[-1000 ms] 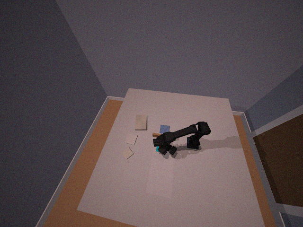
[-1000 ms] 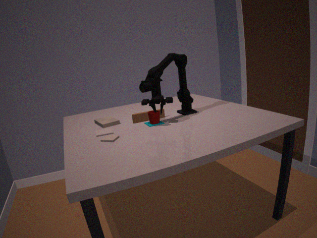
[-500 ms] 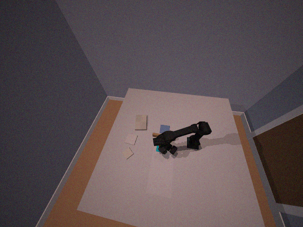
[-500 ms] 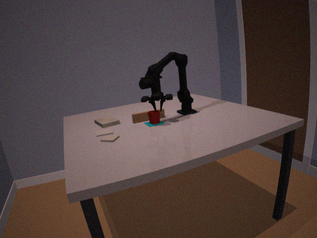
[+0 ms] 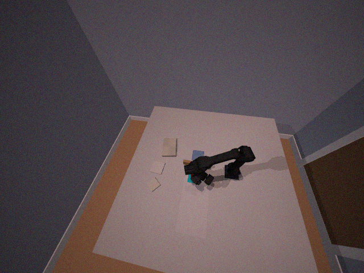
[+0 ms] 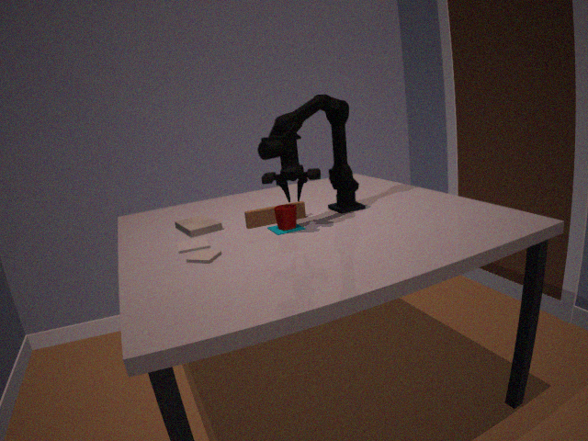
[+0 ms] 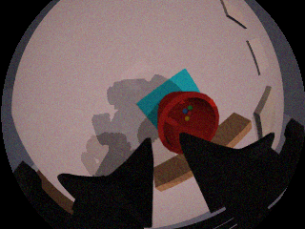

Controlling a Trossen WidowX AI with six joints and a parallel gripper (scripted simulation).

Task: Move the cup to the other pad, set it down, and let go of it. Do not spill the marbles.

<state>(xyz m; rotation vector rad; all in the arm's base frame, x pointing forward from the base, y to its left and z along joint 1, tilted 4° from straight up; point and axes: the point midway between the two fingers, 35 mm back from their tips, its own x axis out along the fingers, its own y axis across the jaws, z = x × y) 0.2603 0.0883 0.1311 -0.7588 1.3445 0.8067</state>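
Observation:
The red cup [image 5: 191, 174] [image 6: 286, 218] [image 7: 210, 112] stands upright on the cyan pad [image 5: 189, 179] [image 6: 277, 231] [image 7: 187, 80]. Blue, green and yellow marbles [image 7: 187, 114] are inside it in the wrist view. My gripper [image 6: 294, 201] [image 7: 166, 139] is open and empty, its fingertips apart just above the rim level, with nothing between them. In the top view the arm hides the fingertips and most of the cup. The blue pad [image 5: 198, 154] lies bare across the wooden bar; it is hidden in the exterior view.
The low wooden bar [image 5: 186, 162] [image 6: 259, 218] [image 7: 234, 126] stands on edge between the two pads, close behind the cup. A thick beige slab [image 5: 169, 147] [image 6: 198, 226] and two thin beige pieces [image 5: 157, 168] [image 6: 204, 257] lie away to the left in the top and exterior views.

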